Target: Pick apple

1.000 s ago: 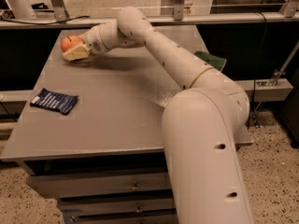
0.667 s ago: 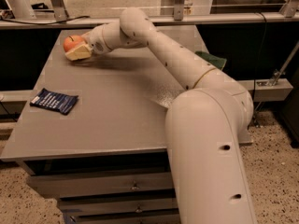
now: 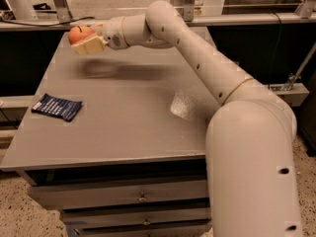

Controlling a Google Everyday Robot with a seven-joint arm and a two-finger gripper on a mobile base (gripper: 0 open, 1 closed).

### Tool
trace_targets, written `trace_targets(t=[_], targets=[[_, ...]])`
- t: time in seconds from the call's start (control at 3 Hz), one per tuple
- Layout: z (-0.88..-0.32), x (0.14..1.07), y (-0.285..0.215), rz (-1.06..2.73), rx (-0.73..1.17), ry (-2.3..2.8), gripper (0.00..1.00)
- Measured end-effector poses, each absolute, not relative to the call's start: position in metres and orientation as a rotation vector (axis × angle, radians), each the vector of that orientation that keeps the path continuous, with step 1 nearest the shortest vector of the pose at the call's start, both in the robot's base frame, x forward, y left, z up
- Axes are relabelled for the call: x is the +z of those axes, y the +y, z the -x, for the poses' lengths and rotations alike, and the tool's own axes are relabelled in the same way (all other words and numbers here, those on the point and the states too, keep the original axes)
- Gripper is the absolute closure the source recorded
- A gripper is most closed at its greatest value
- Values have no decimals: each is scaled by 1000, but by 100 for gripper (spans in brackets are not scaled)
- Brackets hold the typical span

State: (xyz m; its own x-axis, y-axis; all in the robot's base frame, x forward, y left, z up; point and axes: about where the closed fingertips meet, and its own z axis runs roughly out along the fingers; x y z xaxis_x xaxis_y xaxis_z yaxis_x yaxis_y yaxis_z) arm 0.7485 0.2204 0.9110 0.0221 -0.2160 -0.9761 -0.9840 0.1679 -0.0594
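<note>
The apple (image 3: 79,34) is small, round and orange-red with a short dark stem. It sits between the cream fingers (image 3: 90,46) of my gripper (image 3: 83,38) at the far left of the grey table (image 3: 123,112). The gripper is shut on the apple and holds it above the tabletop; a shadow lies on the table below it. My white arm reaches in from the lower right across the table.
A dark blue packet (image 3: 57,106) lies near the table's left edge. Drawers (image 3: 143,197) run under the table front. Metal frames and table legs (image 3: 59,1) stand beyond the far edge. Dark openings flank both sides.
The gripper has lifted the apple up off the table, and the arm has risen with it. The blue packet has not moved.
</note>
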Motion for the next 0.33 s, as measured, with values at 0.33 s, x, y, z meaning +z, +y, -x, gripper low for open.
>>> trace_targets(t=[0.33], targets=[[-747,914,219,1240,951,1404,100]])
